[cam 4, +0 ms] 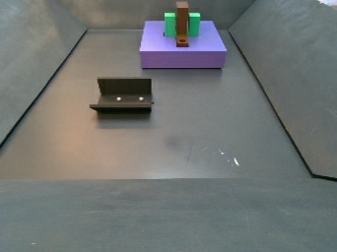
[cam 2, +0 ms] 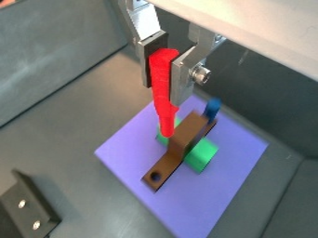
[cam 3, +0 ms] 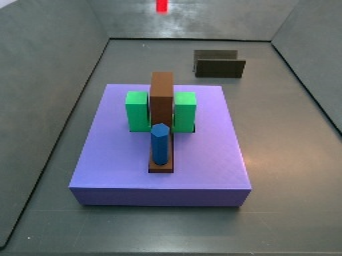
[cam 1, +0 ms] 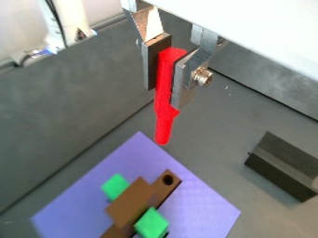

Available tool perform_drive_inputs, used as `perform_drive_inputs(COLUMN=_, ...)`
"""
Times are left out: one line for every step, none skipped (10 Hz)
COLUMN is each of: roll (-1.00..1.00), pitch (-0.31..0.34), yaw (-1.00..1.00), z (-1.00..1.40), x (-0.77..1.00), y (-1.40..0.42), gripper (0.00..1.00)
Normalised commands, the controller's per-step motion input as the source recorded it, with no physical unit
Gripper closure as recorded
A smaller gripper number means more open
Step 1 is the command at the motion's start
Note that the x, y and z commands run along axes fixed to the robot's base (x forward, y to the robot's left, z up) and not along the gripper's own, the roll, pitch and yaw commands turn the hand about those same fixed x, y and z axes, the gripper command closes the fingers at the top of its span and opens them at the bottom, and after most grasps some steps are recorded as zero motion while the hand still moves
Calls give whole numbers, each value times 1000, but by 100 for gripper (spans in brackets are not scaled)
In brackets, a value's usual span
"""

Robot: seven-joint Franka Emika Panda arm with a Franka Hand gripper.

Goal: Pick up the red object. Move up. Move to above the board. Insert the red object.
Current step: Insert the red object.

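The blue cylinder (cam 3: pixel 160 143) on the brown bar (cam 3: pixel 162 110) was seen plainly in a side view, barely in a wrist view. The red object (cam 1: pixel 165 98), a slim bright peg, was gripped upright by the gripper (cam 1: pixel 168 67) fingers (cam 1: pixel 156 56), raised above the board (cam 1: pixel 199 206) with its green blocks (cam 3: pixel 136 110).

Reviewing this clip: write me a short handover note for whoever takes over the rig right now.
Claw: shut on the red object, raised in the air; the peg hangs down between the fingers.
Board: on the floor, carrying two green blocks, a brown bar and a blue cylinder standing on the bar.
Fixture: on the floor, apart from the board.
Done: red object picked up and lifted.
Left: in the wrist views the peg hangs about over the board; finish lining up, then insert. A free hole shows at the bar's end.
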Motion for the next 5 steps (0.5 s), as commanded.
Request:
perform_drive_inputs(roll=351, pitch=-147, yaw=169, z=-491, x=0, y=300, gripper=100)
perform_drive_inputs(roll=310, pitch=-77, yaw=0, z=-649, x=94, y=0, gripper=100)
perform_drive_inputs(roll=249, pitch=-11, yaw=0, z=-871, x=77, y=-71, gripper=100)
perform_drive_inputs(roll=236, pitch=-10, yaw=0, z=-886, x=80, y=-80, gripper=100)
perform_drive_inputs(roll=149, pitch=0, yaw=-31, z=-834, x=123, y=-126, gripper=100)
